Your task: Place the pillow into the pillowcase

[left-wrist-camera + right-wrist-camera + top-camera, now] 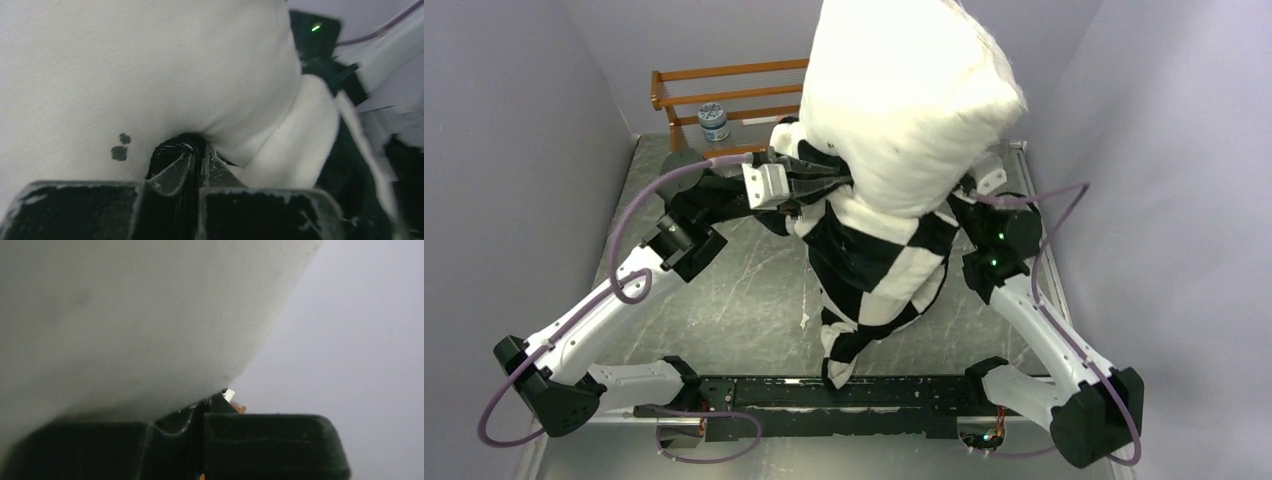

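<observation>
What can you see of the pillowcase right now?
The pillowcase is a plush sack of large black and white squares, held up above the table, hanging and narrowing toward the near edge. The white pillow bulges from its upper opening, mostly outside. The left hand is shut on its black rim.

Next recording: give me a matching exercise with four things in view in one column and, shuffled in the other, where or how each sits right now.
Things:
1 pillow
2 pillowcase
3 wooden rack
4 small jar

Places or states:
A sitting in the rack
B hanging downward, black and white checks
C standing against the back wall
D raised high, upper part bare white

Pairs: 1-D, 2-B, 3-C, 4-A
</observation>
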`<state>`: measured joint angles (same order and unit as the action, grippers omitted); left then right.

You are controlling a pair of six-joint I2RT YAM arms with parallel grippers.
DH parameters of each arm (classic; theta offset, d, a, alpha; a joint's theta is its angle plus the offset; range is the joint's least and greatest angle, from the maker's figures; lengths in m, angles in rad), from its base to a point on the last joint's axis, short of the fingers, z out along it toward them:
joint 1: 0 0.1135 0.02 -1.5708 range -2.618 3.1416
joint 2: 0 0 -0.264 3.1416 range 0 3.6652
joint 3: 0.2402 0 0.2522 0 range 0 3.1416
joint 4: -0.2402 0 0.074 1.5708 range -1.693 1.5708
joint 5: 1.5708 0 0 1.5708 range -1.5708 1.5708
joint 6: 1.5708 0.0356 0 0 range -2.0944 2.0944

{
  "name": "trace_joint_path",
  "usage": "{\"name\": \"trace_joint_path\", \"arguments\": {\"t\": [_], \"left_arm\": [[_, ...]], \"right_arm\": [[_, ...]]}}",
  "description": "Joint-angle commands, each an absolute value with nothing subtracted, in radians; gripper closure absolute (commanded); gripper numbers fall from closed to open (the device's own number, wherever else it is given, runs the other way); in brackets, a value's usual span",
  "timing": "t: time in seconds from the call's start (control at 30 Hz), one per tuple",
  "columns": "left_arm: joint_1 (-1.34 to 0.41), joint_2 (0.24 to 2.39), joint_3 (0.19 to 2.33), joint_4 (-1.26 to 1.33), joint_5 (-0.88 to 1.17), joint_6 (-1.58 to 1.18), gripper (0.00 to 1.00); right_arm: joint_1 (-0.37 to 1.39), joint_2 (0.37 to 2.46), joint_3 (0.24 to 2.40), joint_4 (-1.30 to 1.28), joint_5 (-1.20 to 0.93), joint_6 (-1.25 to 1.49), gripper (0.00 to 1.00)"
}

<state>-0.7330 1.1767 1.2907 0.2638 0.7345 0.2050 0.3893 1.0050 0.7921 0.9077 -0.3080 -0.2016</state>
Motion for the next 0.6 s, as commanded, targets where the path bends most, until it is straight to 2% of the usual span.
{"name": "trace_joint_path", "arguments": {"t": [0.0,0.1,0.3,0.57], "left_arm": [[-0.729,1.2,1.275,0.438,0.392,0.551,0.95],[-0.72,1.256,1.296,0.616,0.272,0.593,0.95],[-0.718,1.377,1.444,0.723,0.332,0.574,0.95],[-0.731,1.345,1.316,0.838,0.343,0.598,0.95]], "right_arm": [[0.391,1.046,0.935,0.99,-0.31,-0.315,1.0],[0.391,1.081,0.97,0.998,-0.287,-0.352,1.0],[0.388,1.154,1.068,1.019,-0.243,-0.419,1.0],[0.383,1.145,1.056,0.996,-0.261,-0.48,1.0]]}}
